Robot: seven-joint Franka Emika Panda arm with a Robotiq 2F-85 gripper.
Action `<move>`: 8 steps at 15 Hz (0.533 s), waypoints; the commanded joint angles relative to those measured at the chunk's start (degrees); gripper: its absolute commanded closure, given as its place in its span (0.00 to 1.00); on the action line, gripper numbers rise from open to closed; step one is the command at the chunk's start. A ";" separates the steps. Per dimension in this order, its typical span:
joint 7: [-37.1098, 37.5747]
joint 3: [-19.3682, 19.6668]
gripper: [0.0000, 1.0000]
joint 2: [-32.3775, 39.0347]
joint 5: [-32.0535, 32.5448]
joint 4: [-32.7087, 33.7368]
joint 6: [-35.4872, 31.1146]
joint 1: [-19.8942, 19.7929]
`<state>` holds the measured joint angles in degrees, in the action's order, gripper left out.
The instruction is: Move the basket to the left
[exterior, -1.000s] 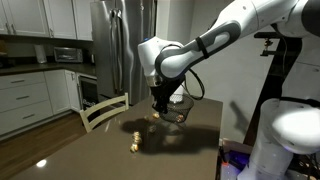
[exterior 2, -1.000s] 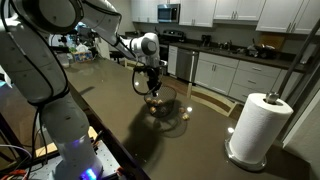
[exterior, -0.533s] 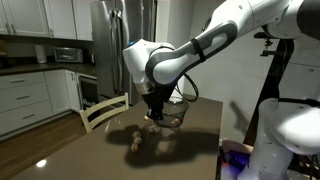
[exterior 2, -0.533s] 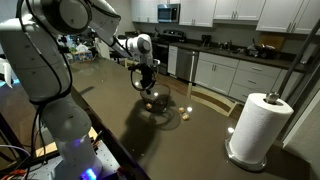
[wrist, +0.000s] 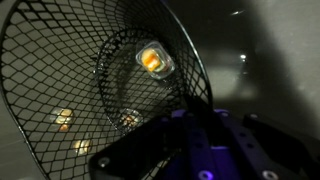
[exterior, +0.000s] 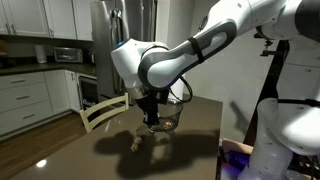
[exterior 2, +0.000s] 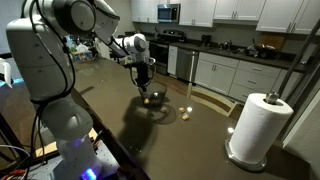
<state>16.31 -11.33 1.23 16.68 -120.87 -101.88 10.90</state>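
Thin rim hold: the basket may slip or swing.
The end effector seems closed only on the basket's rim, so a quick move can shake it loose or knock the small yellowish object. The basket hangs tilted just beside the end effector, low over the surface.

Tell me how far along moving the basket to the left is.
Done: the gripper appears to have hold of the basket; its mesh fills the wrist view. In hand: the shift across the dark table; whether the basket is lifted clear of it I cannot tell. Left: setting the basket down further left and releasing it.
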 commanded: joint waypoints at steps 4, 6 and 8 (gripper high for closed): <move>-3.36 -1.62 0.95 2.05 -1.21 1.65 3.83 2.34; -2.76 -2.24 0.95 2.61 -1.89 1.40 4.43 3.13; -2.78 -2.74 0.95 2.93 -2.67 1.22 4.77 3.81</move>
<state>14.83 -13.47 3.31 15.83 -120.76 -99.53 13.95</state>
